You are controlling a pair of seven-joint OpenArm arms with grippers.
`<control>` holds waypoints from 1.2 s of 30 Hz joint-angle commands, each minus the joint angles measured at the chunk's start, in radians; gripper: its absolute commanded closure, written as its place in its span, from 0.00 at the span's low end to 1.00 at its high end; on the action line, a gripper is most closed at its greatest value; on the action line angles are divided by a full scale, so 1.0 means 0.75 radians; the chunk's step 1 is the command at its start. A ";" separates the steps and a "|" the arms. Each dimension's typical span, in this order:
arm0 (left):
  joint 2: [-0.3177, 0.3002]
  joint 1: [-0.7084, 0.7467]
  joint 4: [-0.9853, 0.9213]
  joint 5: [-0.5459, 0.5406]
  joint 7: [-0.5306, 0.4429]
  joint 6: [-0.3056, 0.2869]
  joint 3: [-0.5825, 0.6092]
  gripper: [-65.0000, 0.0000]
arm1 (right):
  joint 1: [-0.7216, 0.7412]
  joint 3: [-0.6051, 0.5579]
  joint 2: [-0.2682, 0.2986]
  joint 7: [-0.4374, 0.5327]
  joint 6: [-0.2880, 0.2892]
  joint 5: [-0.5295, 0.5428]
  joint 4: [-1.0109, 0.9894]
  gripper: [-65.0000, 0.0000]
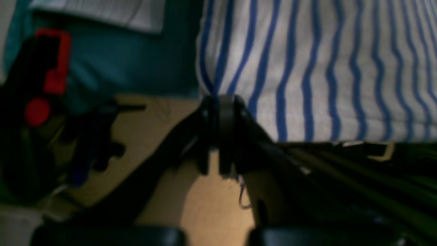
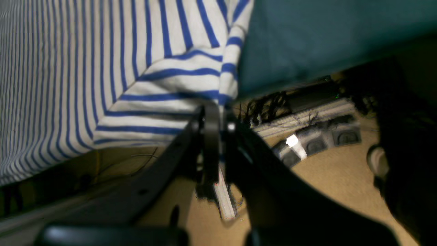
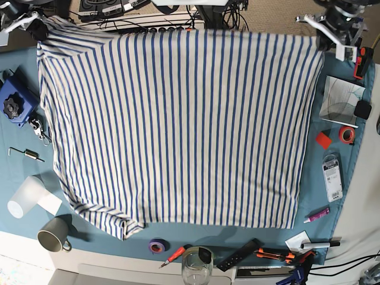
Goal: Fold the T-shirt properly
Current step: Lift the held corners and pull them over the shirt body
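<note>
**Both arms pinch the far corners of a striped T-shirt stretched over the surface**

Seen from above in the base view, the T-shirt [image 3: 178, 124], cream with thin blue stripes, fills most of the frame and slopes down from its raised far edge to a teal cloth [image 3: 347, 196] covering the surface. One sleeve bunches at the lower left of the frame.

The right gripper [image 2: 218, 118] sits at the upper left of the base view. In its wrist view its jaws are pressed together on a corner of the shirt by a sleeve seam. The left gripper [image 1: 222, 102] sits at the upper right of the base view, and its jaws are likewise closed on a shirt corner, with fabric fanning out above them.

Holding both far corners at once likely keeps that edge taut and straight, so the cloth can be spread or carried over evenly for a fold. No fold appears made yet.

Loose items ring the shirt: a grey mug [image 3: 52, 236], a purple tape roll [image 3: 157, 245], a drinking glass [image 3: 196, 265] and a red-handled screwdriver [image 3: 173, 256].
</note>
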 commanded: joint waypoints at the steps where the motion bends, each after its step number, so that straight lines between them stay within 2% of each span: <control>1: -0.011 0.031 0.025 -0.025 -0.015 0.009 -0.038 1.00 | -0.035 0.035 0.022 0.023 0.005 0.019 0.018 1.00; 6: -0.011 0.034 0.025 -0.123 -0.020 0.008 -0.120 1.00 | -0.043 0.043 0.024 0.045 0.008 0.028 0.018 1.00; 8: -0.011 0.026 0.025 -0.124 -0.032 -0.006 -0.124 1.00 | -0.017 0.043 0.030 0.044 0.008 0.026 0.018 1.00; 10: -0.011 0.026 0.025 -0.125 -0.052 -0.059 -0.124 1.00 | 0.009 0.043 0.033 0.044 0.008 0.025 0.018 1.00; 18: -0.011 -0.085 0.025 -0.134 -0.052 -0.055 -0.124 1.00 | 0.108 0.042 0.039 0.107 0.002 -0.090 0.018 1.00; 21: -0.012 -0.141 0.025 -0.133 -0.053 -0.055 -0.123 1.00 | 0.135 0.040 0.072 0.110 -0.002 -0.125 0.018 1.00; 25: -0.011 -0.186 0.025 -0.133 -0.054 -0.055 -0.123 1.00 | 0.197 0.023 0.137 0.130 -0.054 -0.191 0.018 1.00; 30: -0.011 -0.235 -0.002 -0.133 -0.115 -0.055 -0.123 1.00 | 0.296 -0.050 0.201 0.184 -0.083 -0.305 0.017 1.00; 36: -0.023 -0.300 -0.009 -0.121 -0.125 -0.055 -0.114 1.00 | 0.415 -0.237 0.210 0.219 -0.103 -0.430 0.017 1.00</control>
